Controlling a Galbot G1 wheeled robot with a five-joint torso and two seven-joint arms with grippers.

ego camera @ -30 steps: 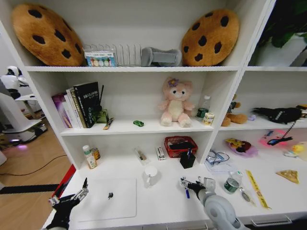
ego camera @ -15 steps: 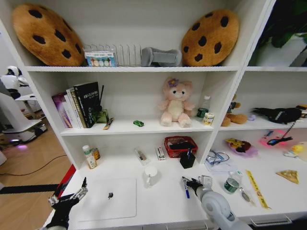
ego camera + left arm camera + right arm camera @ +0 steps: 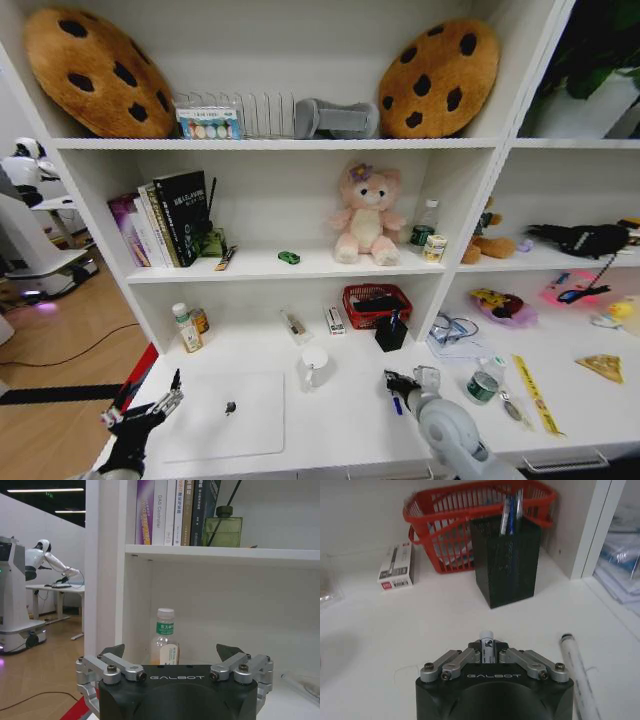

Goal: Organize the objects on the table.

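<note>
The right gripper (image 3: pixel 396 384) is seen above the white desk (image 3: pixel 340 425), in front of the black pen holder (image 3: pixel 390 333); its fingers (image 3: pixel 470 656) are closed around a blue pen (image 3: pixel 397 403), whose white end (image 3: pixel 485 641) is seen projecting between them in the right wrist view. A white tube-shaped item (image 3: pixel 577 676) is shown lying on the desktop just beside this gripper. The pen holder (image 3: pixel 507 565) is shown upright with pens standing in it, directly in front of a red basket (image 3: pixel 451 530); a small white box (image 3: pixel 397 566) lies flat beside the basket.

The left gripper (image 3: pixel 150 404) is held at the left front corner of the desk with its fingers (image 3: pixel 111 652) spread wide and nothing between them. Beyond it, a small white-capped bottle (image 3: pixel 164 642) with a green label is seen standing against the shelf's side wall, under a shelf of upright books (image 3: pixel 170 511).

A closed silver laptop (image 3: pixel 225 415) lies flat near the left front of the desk, with a white cup (image 3: pixel 314 365) just beside its far right corner. A yellow ruler (image 3: pixel 532 392) lies well to the right, near a clear plastic bottle with a green label. A tiny green toy (image 3: pixel 288 257) is seen on the shelf above, beside a pink plush bear (image 3: pixel 366 217).
</note>
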